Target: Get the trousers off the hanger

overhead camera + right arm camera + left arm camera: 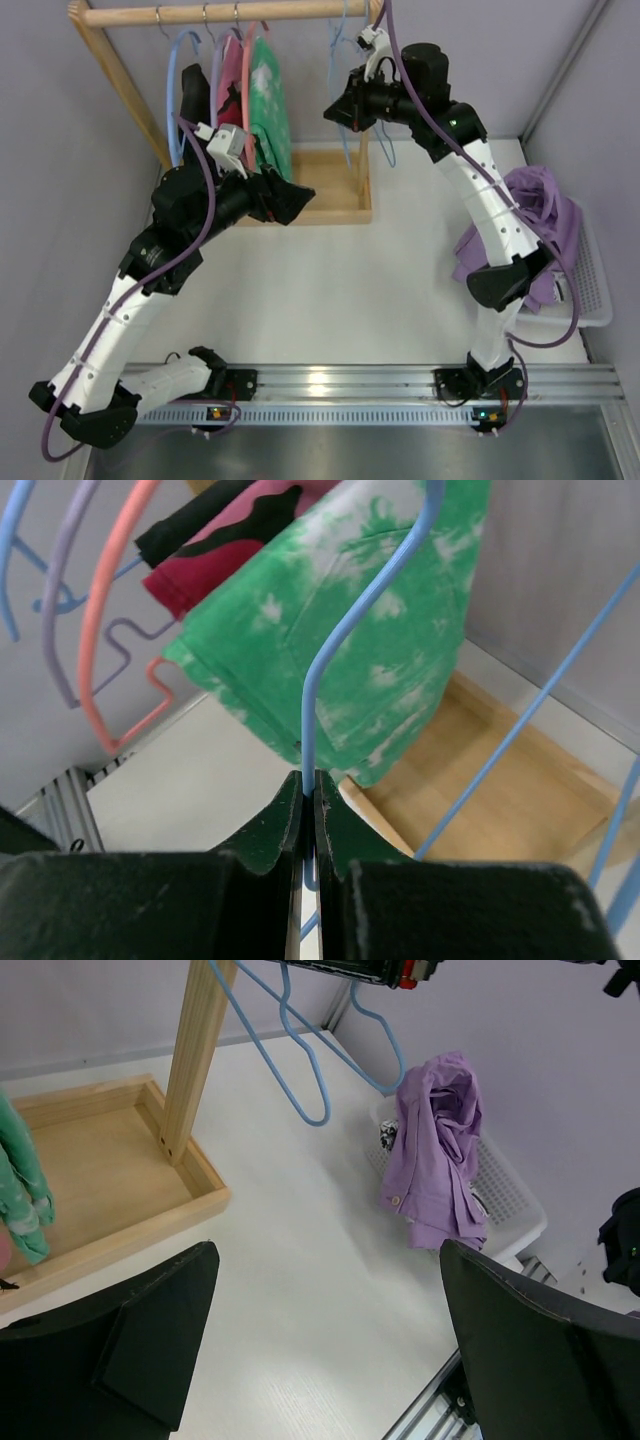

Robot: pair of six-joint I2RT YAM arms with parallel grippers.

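Trousers (435, 1150): a crumpled lilac heap, off any hanger, draped over the rim of a white basket (508, 1192) at 3 o'clock on the table (330, 290). One fold hangs over the basket's near side.
Hanger (305, 730): thin light-blue wire with nothing on it, up at 12 o'clock by the right end of the wooden rack (220, 12). Its wire curves down from above into the right arm's fingers.
Right gripper (308, 782): clamped tight on the hanger's wire, with both fingertips pressed against it and no gap showing. From above it sits at about 12 o'clock, just under the rail.
Left gripper (330, 1360): jaws spread wide with nothing between them, hovering over the table by the rack's tray (110, 1175), at about 11 o'clock from above.
Green garment (380, 630): printed cloth hanging on the rack, at 11 o'clock from the right gripper and behind the held wire.
Pink hanger (100, 630): at 10 o'clock from the right gripper, hanging beside the green garment.
Other blue wires: at 2 o'clock from the right gripper. I cannot tell whether they belong to the same hanger.
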